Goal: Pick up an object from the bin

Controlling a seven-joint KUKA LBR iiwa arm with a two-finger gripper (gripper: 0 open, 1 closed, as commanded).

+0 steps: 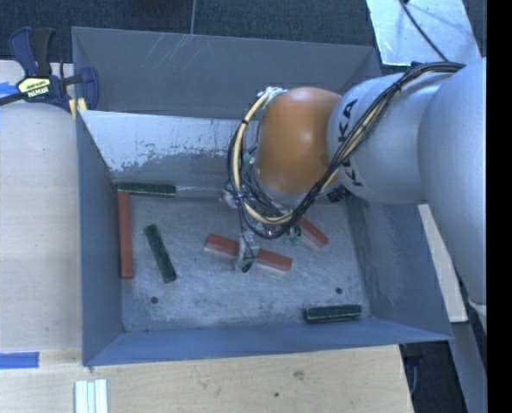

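Red-brown bar (274, 261) just right of the claw (246, 263)!
Flat, matte, rectangular; a twin bar (222, 245) lies left, on the scuffed grey metal bin (195, 295). Claw's grip: cannot tell.

The silver arm (410, 144) carries black KUKA lettering (partly hidden behind its cables (365, 120)).

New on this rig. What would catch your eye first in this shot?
The silver robot arm with its glossy orange dome cover, reaching in from the right over the grey metal bin. Its hand sits low at mid-floor over the middle of a long red-brown flat bar, whose ends show on both sides of the hand. A long red-brown stick lies along the left wall.
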